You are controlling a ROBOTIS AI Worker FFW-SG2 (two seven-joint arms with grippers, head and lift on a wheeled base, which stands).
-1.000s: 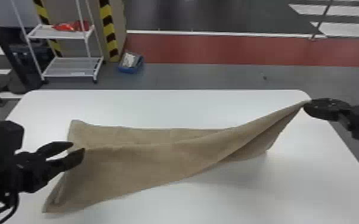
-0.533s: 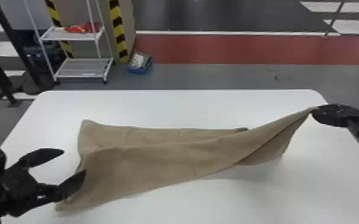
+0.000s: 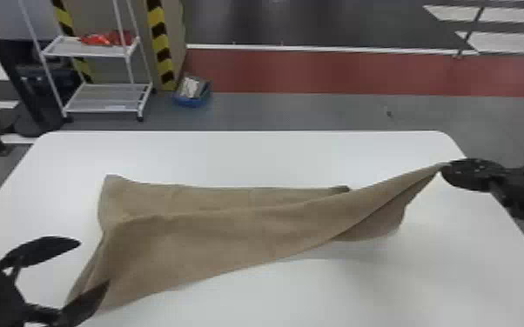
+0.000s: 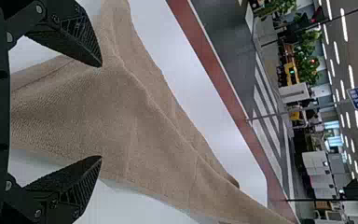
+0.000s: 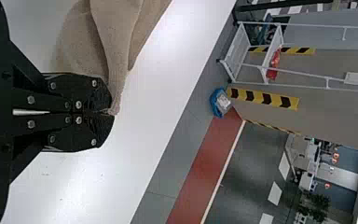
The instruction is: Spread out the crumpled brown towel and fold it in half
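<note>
In the head view the brown towel [image 3: 230,235] lies partly folded over itself across the table, its right end drawn up to a raised corner. My right gripper [image 3: 446,167] holds that corner above the table's right side. My left gripper [image 3: 93,263] stands open at the towel's near left end, one finger over its edge. In the left wrist view, brown cloth [image 4: 121,121] lies beyond the parted fingers of my left gripper [image 4: 101,112]. The right wrist view has my right gripper [image 5: 112,112] shut on the towel's tip [image 5: 116,95].
The white table [image 3: 274,156] has bare surface behind the towel and at the front right. Past its far edge stand a white shelf rack [image 3: 104,98] and a blue bin [image 3: 191,93] on the floor.
My left gripper has moved away from the towel toward the near left, and its fingers have spread wider. The right gripper keeps its hold on the raised corner.
</note>
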